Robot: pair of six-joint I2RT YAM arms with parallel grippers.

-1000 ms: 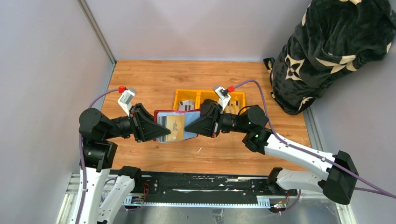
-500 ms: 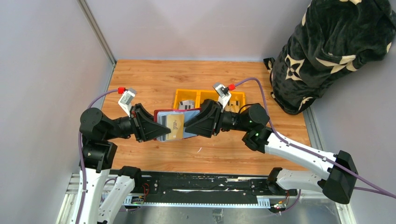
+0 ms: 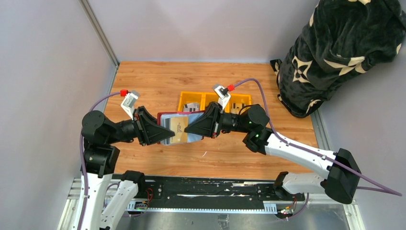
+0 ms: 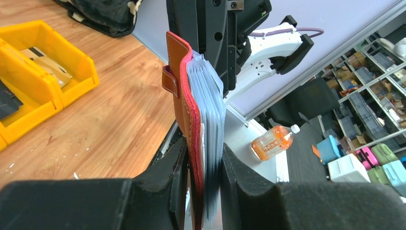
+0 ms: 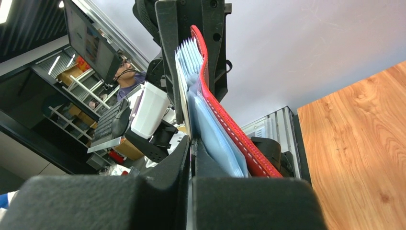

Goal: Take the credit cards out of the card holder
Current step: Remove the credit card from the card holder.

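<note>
The dark red card holder (image 3: 168,115) hangs open in mid-air between both arms, above the table. My left gripper (image 3: 163,132) is shut on its left end. In the left wrist view the red cover (image 4: 179,62) and the pale blue sleeves (image 4: 210,105) stand clamped between my fingers (image 4: 203,191). A tan credit card (image 3: 178,128) shows at the front of the sleeves. My right gripper (image 3: 188,130) is at that card's right edge. In the right wrist view its jaws (image 5: 191,148) are pressed together on a thin front layer, with the blue sleeves (image 5: 215,134) and red cover (image 5: 230,129) beside them.
A yellow three-part bin (image 3: 207,96) stands behind the holder with cards (image 3: 191,107) lying in it, and it also shows in the left wrist view (image 4: 72,72). A black patterned bundle (image 3: 335,52) fills the back right corner. Grey walls close in the left and back sides.
My right gripper opened, slid a little left onto the holder's front and closed again. My left gripper and the holder have stayed nearly still.
</note>
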